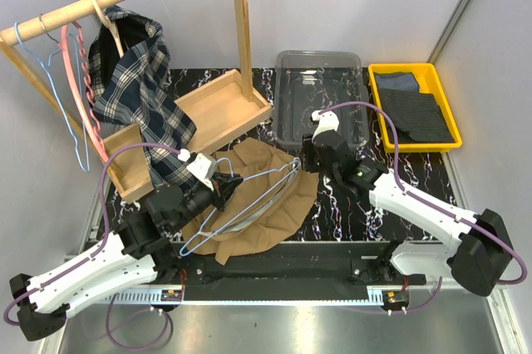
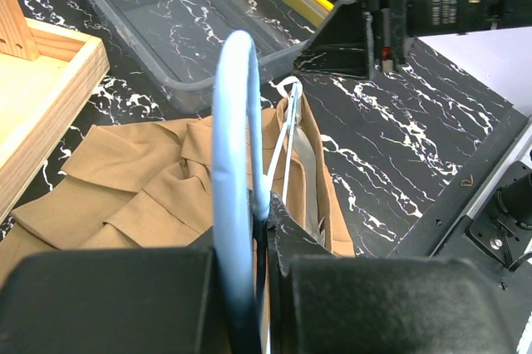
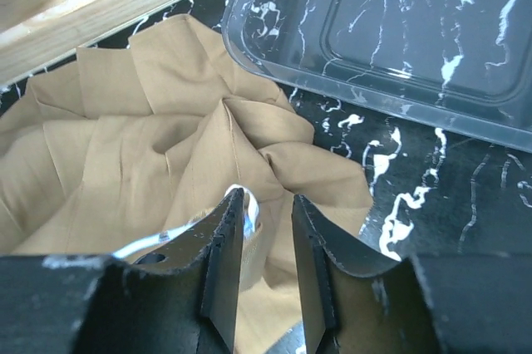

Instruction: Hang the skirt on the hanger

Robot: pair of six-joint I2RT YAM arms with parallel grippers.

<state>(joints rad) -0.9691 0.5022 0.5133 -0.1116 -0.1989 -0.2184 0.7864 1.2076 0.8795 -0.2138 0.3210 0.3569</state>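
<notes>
Left claw [image 2: 266, 242] pinching hanger [image 2: 233, 138] | right claw [image 3: 268, 246] spread over skirt [image 3: 166, 146] | yellow tray [image 1: 401, 66] holds grey cloth [image 1: 420, 109]

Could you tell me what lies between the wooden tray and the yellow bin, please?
The top view shows a clear plastic tub standing between the wooden tray and the yellow bin.

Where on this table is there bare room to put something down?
Bare marble lies between the skirt and the right arm, and again between that arm and the yellow tray. The clear bin is empty. The left is crowded: the left claw holds the hanger over the skirt, beside the wooden rack.
</notes>
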